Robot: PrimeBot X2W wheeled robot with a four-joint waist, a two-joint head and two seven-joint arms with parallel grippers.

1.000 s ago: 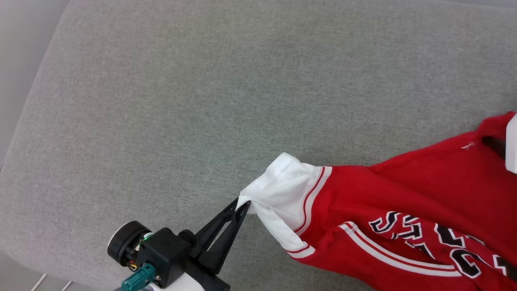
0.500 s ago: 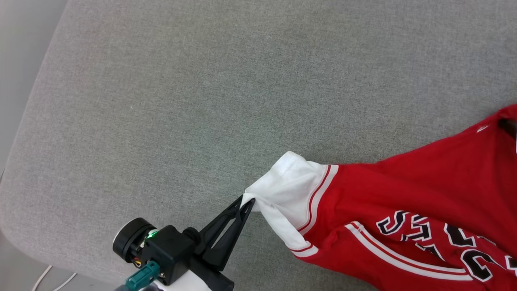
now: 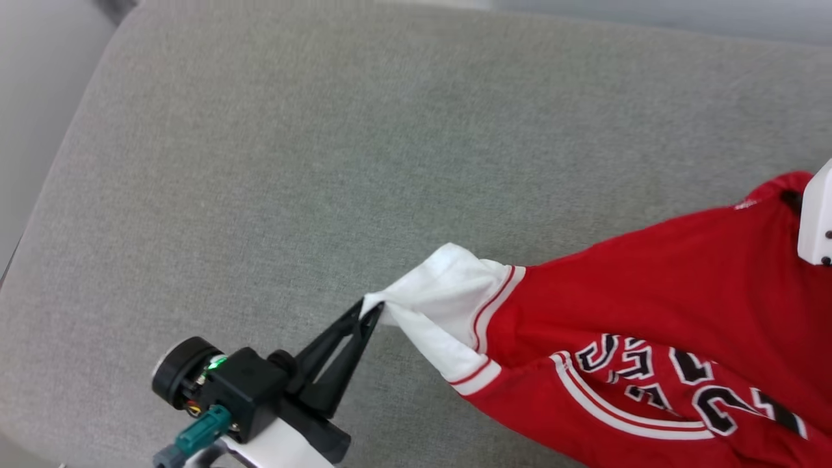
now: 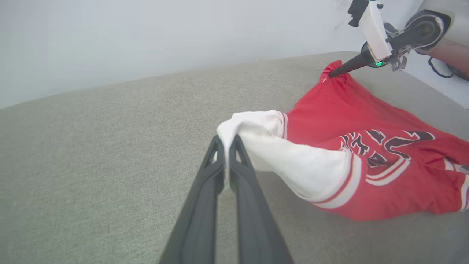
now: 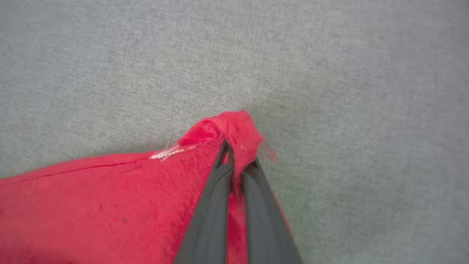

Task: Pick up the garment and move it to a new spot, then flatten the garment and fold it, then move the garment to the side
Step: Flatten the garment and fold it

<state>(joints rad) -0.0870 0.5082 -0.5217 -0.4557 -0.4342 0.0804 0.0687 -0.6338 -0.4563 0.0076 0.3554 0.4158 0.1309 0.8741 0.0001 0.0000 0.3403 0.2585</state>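
Left end effector [image 3: 372, 311] sat at 7 o'clock in the head view, fingers shut on the tip of the white sleeve [image 3: 442, 292]. Right end effector [image 5: 236, 154] at 3 o'clock, fingers shut on a small bunch of red edge [image 5: 234, 128]. The garment [image 3: 650, 292] lay at 4 o'clock on the grey upholstered surface [image 3: 325, 162], pulled fairly taut between the two pinches, with the lettering [image 3: 682, 383] rumpled and the lower part running out of frame. Main risk, as I read it: both grips held only a sliver of cloth, so a lift or sideways pull could strip the sleeve tip or the red bunch out of the fingers, mostly through drag from the part resting on the textured fabric. Second: one sleeve and one edge isn't a matched pair, so it would likely hang twisted and land creased. Couldn't tell whether the right pinch caught one layer or two; if two, flattening would fight that fold.
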